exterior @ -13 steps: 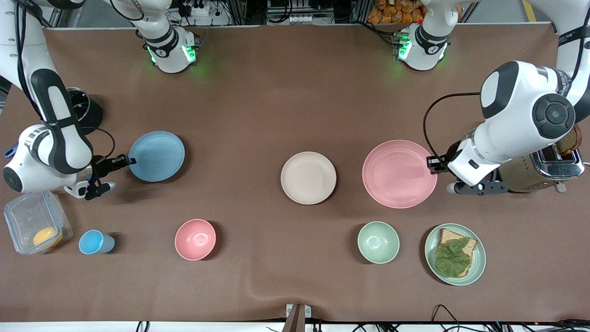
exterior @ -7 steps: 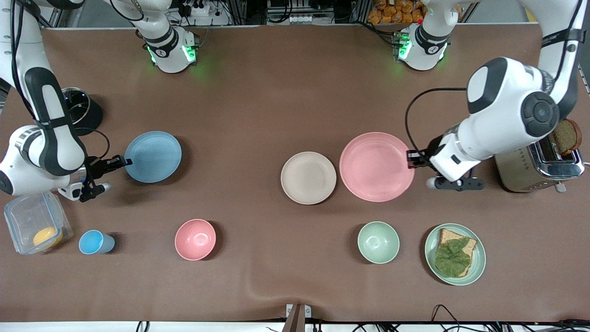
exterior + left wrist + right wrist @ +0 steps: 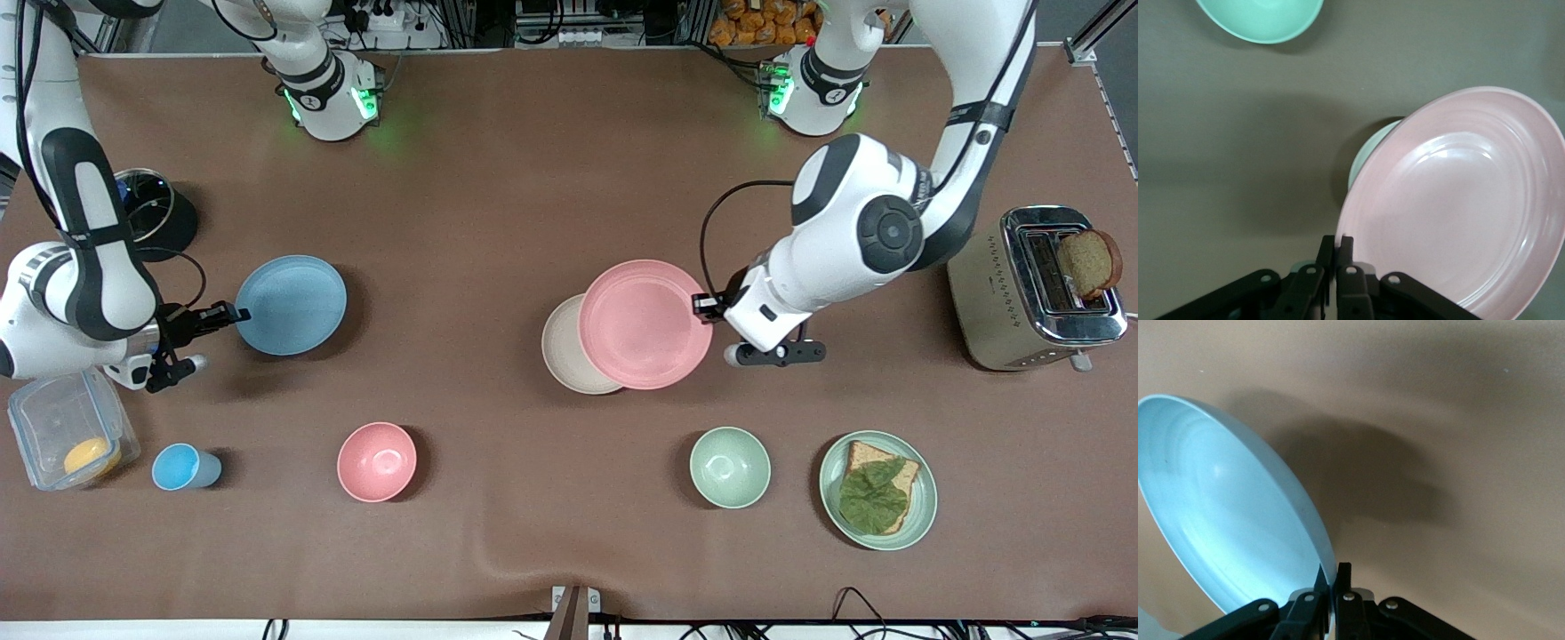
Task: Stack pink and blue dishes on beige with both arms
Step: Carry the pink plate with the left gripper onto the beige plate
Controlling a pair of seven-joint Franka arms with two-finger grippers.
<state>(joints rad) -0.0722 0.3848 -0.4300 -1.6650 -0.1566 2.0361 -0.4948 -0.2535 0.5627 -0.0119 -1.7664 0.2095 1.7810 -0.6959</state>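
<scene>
My left gripper [image 3: 702, 307] is shut on the rim of the pink plate [image 3: 645, 324], which hangs in the air over most of the beige plate [image 3: 562, 351]. In the left wrist view the left gripper [image 3: 1340, 241] pinches the pink plate [image 3: 1458, 200], and a sliver of the beige plate [image 3: 1368, 150] shows under it. Toward the right arm's end, my right gripper [image 3: 233, 313] is shut on the rim of the blue plate [image 3: 292, 304], lifted above the table. The right gripper [image 3: 1333, 572] clamps the blue plate [image 3: 1225, 513] in the right wrist view.
A pink bowl [image 3: 377, 461], small blue cup [image 3: 184, 468], pale green bowl [image 3: 730, 467] and green plate with a sandwich [image 3: 877, 490] line the side nearer the camera. A toaster [image 3: 1036, 289] stands at the left arm's end; a clear container [image 3: 67, 427] and dark lidded pot [image 3: 156, 209] at the right arm's end.
The left arm has carried the pink plate from beside the toaster to over the beige plate. The right gripper, holding the blue plate, has shifted only slightly.
</scene>
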